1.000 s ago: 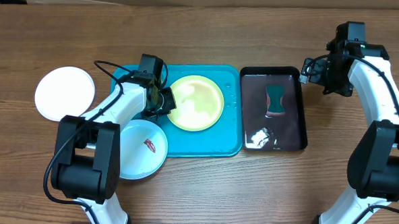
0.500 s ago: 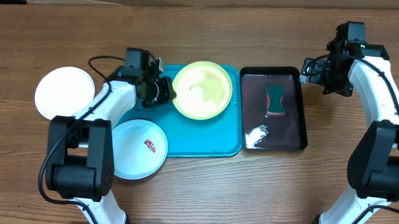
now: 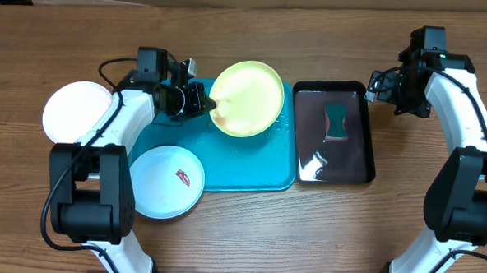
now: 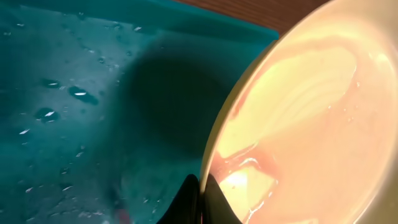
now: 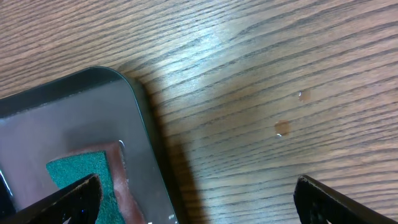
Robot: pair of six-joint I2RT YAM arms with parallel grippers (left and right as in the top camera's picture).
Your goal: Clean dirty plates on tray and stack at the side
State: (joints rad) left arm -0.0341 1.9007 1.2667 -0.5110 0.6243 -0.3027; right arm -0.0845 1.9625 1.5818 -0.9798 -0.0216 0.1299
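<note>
Left gripper [image 3: 204, 104] clamps the yellow plate's [image 3: 247, 97] rim, tilted over the tray's [image 3: 250, 166] far edge. Right gripper [image 5: 196, 198] hangs open beside the black tray's [image 3: 351, 162] far corner.

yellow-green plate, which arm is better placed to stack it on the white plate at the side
Left. The left gripper is shut on the rim of the yellow-green plate, over the tray, and the white plate lies on that side. The right gripper stands open, empty, past the black tray.

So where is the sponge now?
In the overhead view, the sponge lies inside the black tray, which sits just right of the blue tray.
</note>
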